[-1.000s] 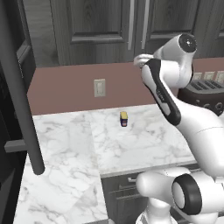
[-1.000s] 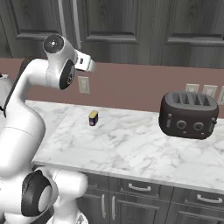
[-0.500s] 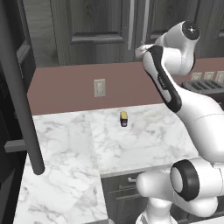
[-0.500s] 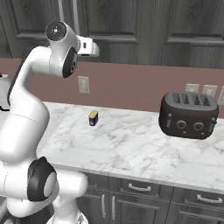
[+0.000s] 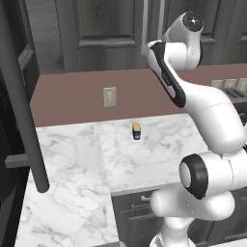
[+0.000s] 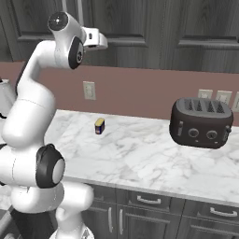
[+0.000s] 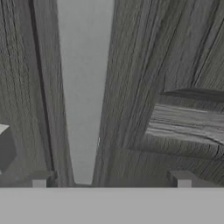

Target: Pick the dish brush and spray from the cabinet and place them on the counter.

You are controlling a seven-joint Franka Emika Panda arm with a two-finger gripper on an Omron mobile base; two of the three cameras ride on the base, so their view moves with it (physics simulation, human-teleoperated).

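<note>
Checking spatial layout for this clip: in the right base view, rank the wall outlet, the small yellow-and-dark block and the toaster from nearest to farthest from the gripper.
From the gripper, raised at the cabinet doors:
1. Wall outlet, on the backsplash just below it.
2. Small yellow-and-dark block, lower, on the counter.
3. Toaster, far off to the right on the counter.

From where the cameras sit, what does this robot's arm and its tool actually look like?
The arm is built of glossy white, rounded segments joined by fat cylindrical joints with dark grey or black round caps and bands. No loose cables show. The hand at its end is a small white boxy block. The tool ends in two small, grey, square-tipped fingers.
</note>
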